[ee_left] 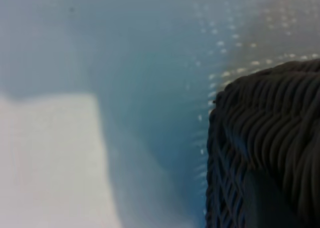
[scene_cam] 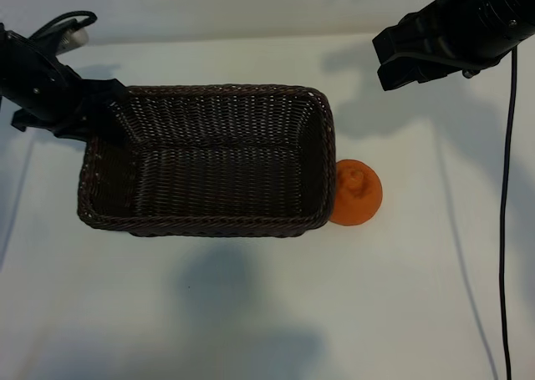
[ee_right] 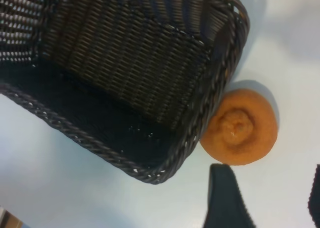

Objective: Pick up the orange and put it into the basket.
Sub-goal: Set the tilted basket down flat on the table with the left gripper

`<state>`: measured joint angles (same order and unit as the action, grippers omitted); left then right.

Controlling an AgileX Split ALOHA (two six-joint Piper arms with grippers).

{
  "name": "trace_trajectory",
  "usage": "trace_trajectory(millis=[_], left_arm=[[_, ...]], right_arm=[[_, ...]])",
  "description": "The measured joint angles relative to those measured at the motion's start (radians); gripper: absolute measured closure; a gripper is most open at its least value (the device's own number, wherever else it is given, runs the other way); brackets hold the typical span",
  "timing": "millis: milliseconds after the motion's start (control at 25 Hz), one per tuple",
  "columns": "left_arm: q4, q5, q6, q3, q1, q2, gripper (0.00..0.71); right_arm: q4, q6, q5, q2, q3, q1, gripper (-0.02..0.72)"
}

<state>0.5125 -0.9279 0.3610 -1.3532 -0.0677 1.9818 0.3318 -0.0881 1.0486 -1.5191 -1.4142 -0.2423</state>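
The orange [scene_cam: 358,193] rests on the white table, touching the outside of the basket's [scene_cam: 209,221] right end. In the right wrist view the orange [ee_right: 240,127] lies beside the basket's corner [ee_right: 200,133], knob facing up. My right gripper [scene_cam: 387,61] hangs open above the table's far right, away from the orange and with nothing in it. One dark fingertip [ee_right: 225,198] shows just short of the orange. My left gripper [scene_cam: 107,106] sits at the basket's far left corner, closed on the braided rim [ee_left: 265,112], which shows close up at the lower right of that arm's view.
The basket holds nothing. A black cable [scene_cam: 504,230] hangs down along the table's right side. Bare white table [scene_cam: 276,313] stretches in front of the basket and to the right of the orange.
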Motion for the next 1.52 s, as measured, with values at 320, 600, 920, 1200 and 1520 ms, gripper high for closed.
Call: trace_trajectory(millis=[320,600,920,1200,1520], left_arm=[[0.037,0.008,0.007,-0.003,0.0,0.033,0.55],[0.037,0.011,-0.017,-0.004,0.0,0.036,0.55],[0.037,0.007,-0.026,-0.004,0.0,0.037,0.552],[0.033,-0.002,-0.041,-0.004,0.0,0.037,0.552],[0.015,-0.008,-0.072,-0.004,0.0,0.037,0.548]], right_arm=[[0.0,0.0,0.0,0.0,0.0,0.0,0.293],[0.0,0.0,0.0,0.0,0.0,0.0,0.293],[0.0,0.0,0.0,0.0,0.0,0.0,0.293],[0.0,0.0,0.0,0.0,0.0,0.0,0.293],[0.0,0.0,0.0,0.0,0.0,0.0,0.293]])
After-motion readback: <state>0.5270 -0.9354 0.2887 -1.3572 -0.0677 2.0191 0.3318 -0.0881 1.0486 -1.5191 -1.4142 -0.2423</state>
